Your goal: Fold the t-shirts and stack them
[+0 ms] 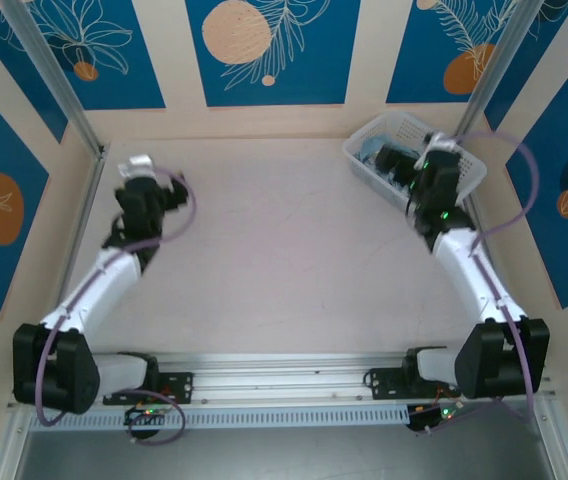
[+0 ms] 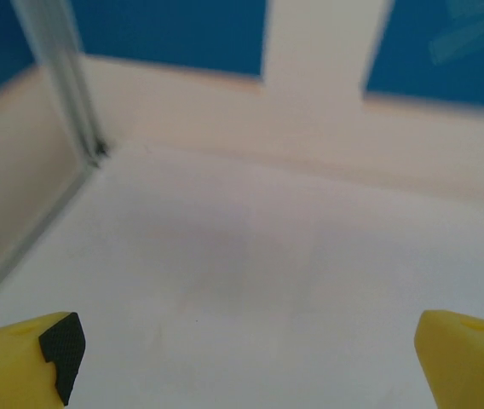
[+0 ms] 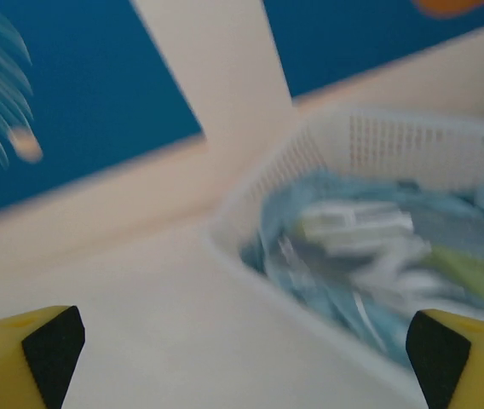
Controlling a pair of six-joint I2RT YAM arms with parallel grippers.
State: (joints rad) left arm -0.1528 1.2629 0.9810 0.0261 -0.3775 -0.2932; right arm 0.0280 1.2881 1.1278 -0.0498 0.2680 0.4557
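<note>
A light sky-blue t-shirt (image 3: 353, 256) with white lettering lies crumpled inside the white perforated basket (image 3: 412, 141); the right wrist view is blurred. From above, a bit of the blue cloth (image 1: 369, 150) shows in the basket (image 1: 404, 122) at the far right. My right gripper (image 1: 400, 160) hovers over the basket's near-left side. In its wrist view the right gripper (image 3: 242, 362) is open, its yellow fingers wide apart and nothing between them. My left gripper (image 1: 144, 172) is at the far left over bare table. It (image 2: 246, 362) is open and holds nothing.
A metal frame post (image 2: 63, 85) stands at the far-left corner, and another post (image 1: 494, 60) rises behind the basket. Patterned blue and beige walls close in the table (image 1: 274, 240) on three sides.
</note>
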